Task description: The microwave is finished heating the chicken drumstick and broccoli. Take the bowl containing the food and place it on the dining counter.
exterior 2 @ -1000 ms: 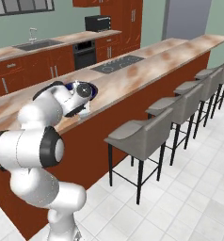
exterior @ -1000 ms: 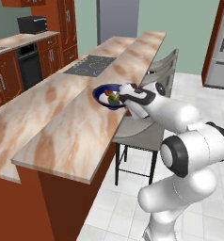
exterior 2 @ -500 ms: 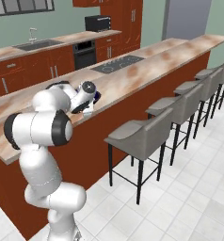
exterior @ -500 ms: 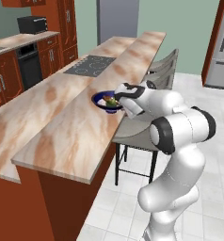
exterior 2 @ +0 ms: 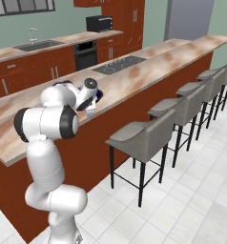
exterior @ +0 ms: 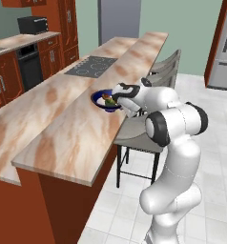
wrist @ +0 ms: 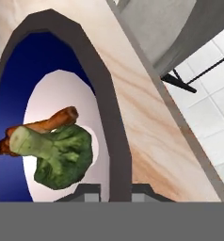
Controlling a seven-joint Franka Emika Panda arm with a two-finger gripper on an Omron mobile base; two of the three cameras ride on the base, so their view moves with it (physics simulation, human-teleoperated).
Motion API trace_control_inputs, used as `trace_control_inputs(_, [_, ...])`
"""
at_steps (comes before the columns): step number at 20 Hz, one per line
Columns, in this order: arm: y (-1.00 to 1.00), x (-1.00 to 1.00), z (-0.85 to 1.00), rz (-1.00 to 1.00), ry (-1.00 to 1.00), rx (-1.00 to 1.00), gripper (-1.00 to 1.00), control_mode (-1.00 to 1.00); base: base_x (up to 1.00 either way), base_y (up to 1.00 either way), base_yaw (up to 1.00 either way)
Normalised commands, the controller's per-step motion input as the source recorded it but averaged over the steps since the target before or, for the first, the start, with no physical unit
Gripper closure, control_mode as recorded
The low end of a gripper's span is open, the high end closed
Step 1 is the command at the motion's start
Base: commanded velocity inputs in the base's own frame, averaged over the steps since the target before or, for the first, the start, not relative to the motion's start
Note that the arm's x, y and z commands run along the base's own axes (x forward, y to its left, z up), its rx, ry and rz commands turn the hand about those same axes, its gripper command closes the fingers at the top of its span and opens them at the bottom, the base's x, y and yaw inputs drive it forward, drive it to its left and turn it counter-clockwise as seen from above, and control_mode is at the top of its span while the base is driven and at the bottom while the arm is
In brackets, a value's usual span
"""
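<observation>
Hand view showed us our gripper (wrist: 109, 188) clamped on the rim of the bowl (wrist: 115, 122), its 2 tips straddling the wall. We saw the broccoli (wrist: 57, 157) lying over the chicken drumstick (wrist: 48, 123) inside, with the bowl (exterior: 102, 101) sitting on the dining counter (exterior: 77, 133).

The counter (exterior: 77, 133) has a polished stone top — beige-pink marble with brown veins — on a red-brown wood base. The bowl (wrist: 104, 89) looks like glazed ceramic, smooth, deep blue with a white floor. The broccoli (wrist: 62, 157) is lumpy and matt; the chicken drumstick (wrist: 52, 121) is brown and faintly rough. The stools (exterior 2: 144, 136) have matt grey seats on thin black metal legs — the floor (exterior 2: 191, 190) is pale tile.
</observation>
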Motion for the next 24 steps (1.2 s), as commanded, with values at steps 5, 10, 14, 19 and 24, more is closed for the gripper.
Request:
trace_control_inputs(5, [0.14,0.21,-0.07,-0.03,0.00,-0.03,1.00,-1.00,0.00,0.00,0.00])
trace_control_inputs(10, [0.05,-0.08,0.06,-0.05,0.01,0.00,-1.00,-1.00,0.00,0.00,0.00])
trace_control_inputs(14, [0.00,-0.64,0.37,-0.02,0.00,0.00,-1.00,-1.00,0.00,0.00,0.00])
trace_control_inputs(19, [-0.13,-0.99,0.73,0.00,-0.01,0.00,-1.00,-1.00,0.00,0.00,0.00])
trace_control_inputs(24, [-0.15,-1.00,0.87,0.00,-0.05,0.00,-1.00,-1.00,0.00,0.00,0.00])
